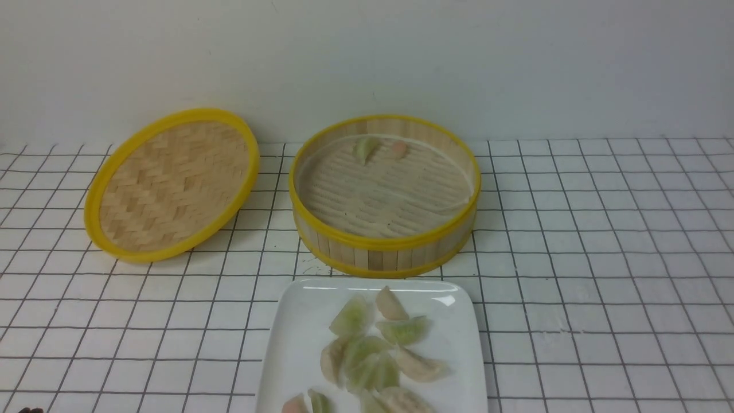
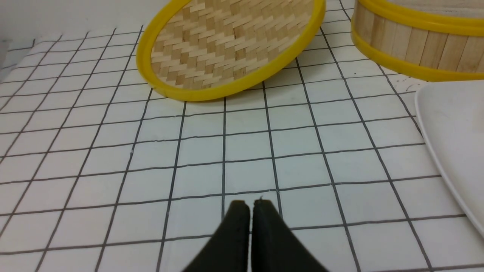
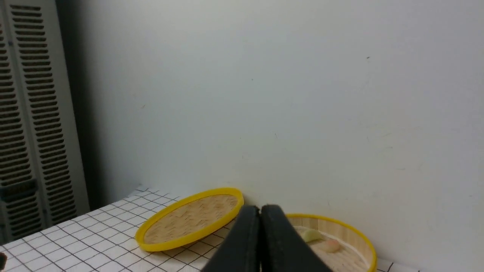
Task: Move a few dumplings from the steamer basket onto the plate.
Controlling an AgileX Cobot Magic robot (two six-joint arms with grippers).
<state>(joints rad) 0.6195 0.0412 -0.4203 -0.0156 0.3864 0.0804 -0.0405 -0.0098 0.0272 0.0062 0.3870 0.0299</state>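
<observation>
Nearest are two grippers, one per arm. The left gripper point(image 2: 251, 206) has its fingers drawn together with nothing between them; the right gripper point(image 3: 266, 209) is closed too, its tips meeting on nothing.

Next comes one glossy white plate point(image 1: 292, 344), rectangular with rounded corners, its near edge cut off in the front view. On it lie about eleven dumplings point(image 1: 420, 365), though the pile overlaps and the count could be off by one or two. They are small translucent crescents, some pale green, some whitish to pinkish, with a few leaning on one another in the middle.

Just beyond the plate stands one round steamer basket point(image 1: 375, 258), slatted, with yellow bands. Two more dumplings lie on its floor near the far wall: a pale green one point(image 1: 364, 149) and a pinkish one point(image 1: 398, 149).

To the basket's left, one woven lid point(image 1: 172, 183) with a yellow rim sits tilted. Behind everything rises a plain pale wall point(image 1: 367, 57).
</observation>
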